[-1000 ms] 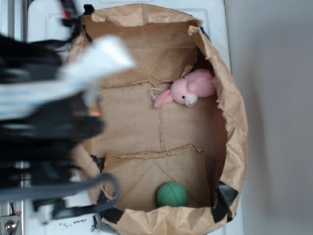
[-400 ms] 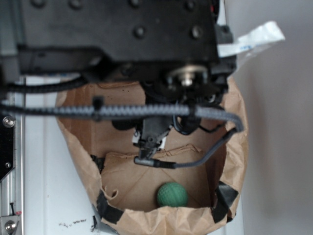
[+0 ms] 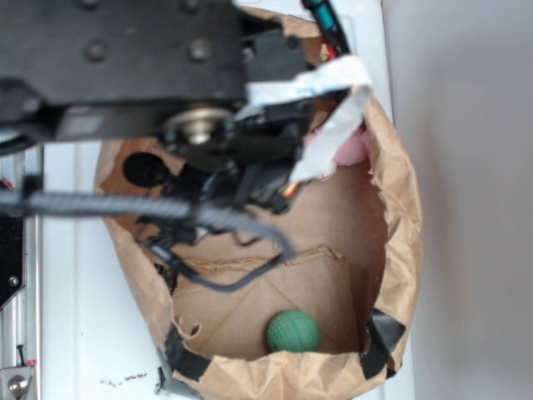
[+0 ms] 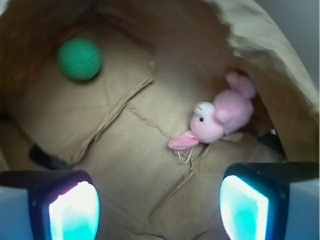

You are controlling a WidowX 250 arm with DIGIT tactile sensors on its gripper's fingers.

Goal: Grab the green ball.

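Below, green ball [image 4: 79, 59] on bag floor, claw [image 4: 159, 207] spread, empty

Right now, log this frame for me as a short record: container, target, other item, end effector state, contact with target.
container: brown paper bag, open at the top
target: green ball on the bag floor, near one end
other item: pink plush bunny, lying against the bag wall, apart from the ball
end effector: open, nothing between its pads
contact with target: none; ball lies well off to one side in the wrist view
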